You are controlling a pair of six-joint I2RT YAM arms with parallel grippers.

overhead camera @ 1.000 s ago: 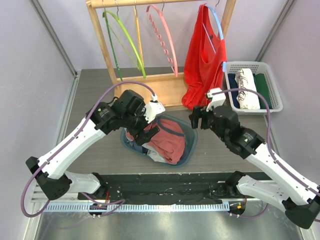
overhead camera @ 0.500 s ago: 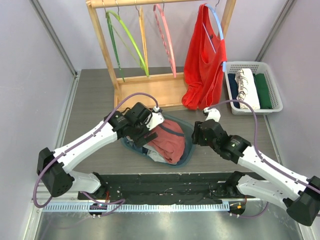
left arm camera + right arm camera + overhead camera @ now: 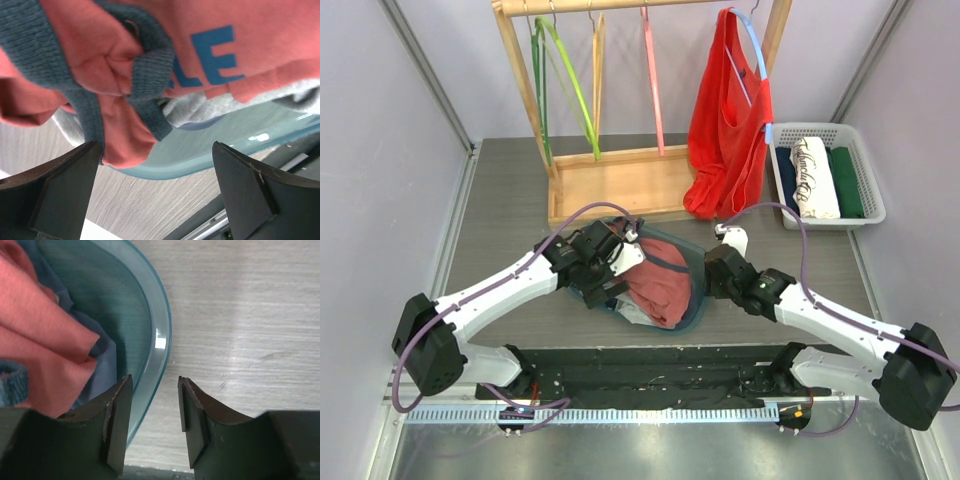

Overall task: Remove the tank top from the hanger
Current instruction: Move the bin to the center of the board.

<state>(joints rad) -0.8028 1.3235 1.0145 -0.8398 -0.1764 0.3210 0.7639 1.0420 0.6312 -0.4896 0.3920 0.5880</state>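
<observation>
The red tank top [image 3: 725, 120] hangs on a blue hanger [image 3: 757, 45] at the right end of the wooden rack, far from both grippers. My left gripper [image 3: 618, 268] [image 3: 155, 148] is wide open, low over the left rim of a teal basin [image 3: 698, 292] [image 3: 200, 155], with a coral sweatshirt [image 3: 150, 55] in front of its fingers. My right gripper [image 3: 705, 272] [image 3: 155, 380] stands at the basin's right rim [image 3: 159, 360]. Its jaws are partly open and straddle the rim, with a gap on both sides.
The wooden rack [image 3: 620, 185] carries green, yellow and pink empty hangers [image 3: 560, 85]. A white basket [image 3: 865, 175] with folded clothes stands at the back right. The basin holds a heap of coral and grey clothes [image 3: 655, 290]. Purple walls close in both sides.
Both arms have come down and in toward the basin. The right gripper's jaws have narrowed around the right rim. The empty hangers have swung on the rack.
</observation>
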